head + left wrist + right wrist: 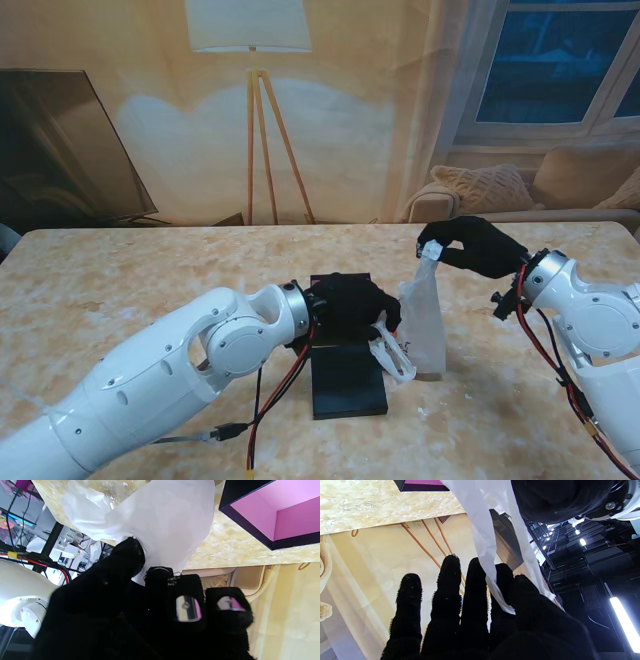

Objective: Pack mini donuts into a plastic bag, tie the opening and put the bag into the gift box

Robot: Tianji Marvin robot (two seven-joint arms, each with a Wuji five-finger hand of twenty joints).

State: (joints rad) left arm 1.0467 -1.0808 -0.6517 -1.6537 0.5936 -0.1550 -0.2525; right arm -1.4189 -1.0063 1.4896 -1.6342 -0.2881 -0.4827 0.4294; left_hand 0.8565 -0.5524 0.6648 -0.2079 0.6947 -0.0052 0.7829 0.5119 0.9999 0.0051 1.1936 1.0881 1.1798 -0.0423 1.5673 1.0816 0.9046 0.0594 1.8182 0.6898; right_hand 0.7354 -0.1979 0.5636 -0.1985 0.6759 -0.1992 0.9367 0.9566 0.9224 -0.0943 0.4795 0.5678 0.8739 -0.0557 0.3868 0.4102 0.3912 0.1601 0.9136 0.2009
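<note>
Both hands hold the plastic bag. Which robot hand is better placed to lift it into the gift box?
Probably the right robot hand: it pinches the top of the plastic bag from the side. The left robot hand grips lower, over the gift box.

A staged living room inside a lab: a floor lamp (250, 60), sofa (560, 190) and window (560, 60) look printed on a backdrop, with equipment racks (67, 542) behind.

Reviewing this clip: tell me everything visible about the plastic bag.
The plastic bag is thin, whitish, translucent film, crumpled. It stands stretched upright just right of the dark gift box. The right hand pinches its top strip, lifted high; the left hand grips a lower bunched part well above the table. Contents cannot be made out.
</note>
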